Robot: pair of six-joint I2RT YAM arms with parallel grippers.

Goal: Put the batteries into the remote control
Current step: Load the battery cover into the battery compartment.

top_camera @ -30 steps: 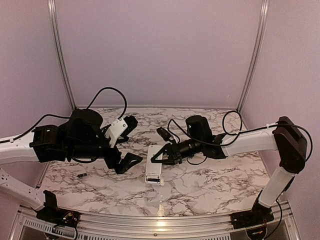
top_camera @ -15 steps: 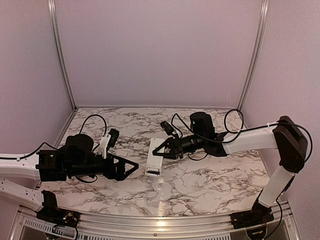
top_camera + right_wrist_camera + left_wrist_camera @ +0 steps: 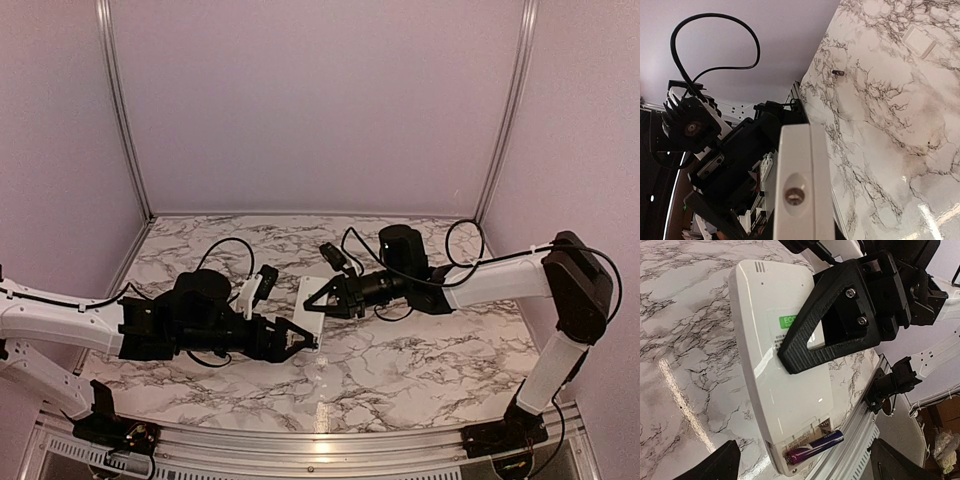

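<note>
Mid-table, remote control (image 3: 765,325) is clamped at far end by right gripper (image 3: 318,303); left gripper (image 3: 300,341) gapes empty around near end, where one battery (image 3: 816,445) sits askew in its bay, so a clumsy nudge could pop it out.

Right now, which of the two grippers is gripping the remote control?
The right gripper: its jaws clamp the remote control, while the left gripper stands open, holding nothing.

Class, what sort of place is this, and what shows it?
Probably a robot lab cell: plain walls on metal posts enclose a marble-patterned table, with a left arm and right arm mounted at its near edge, a remote between them.
</note>
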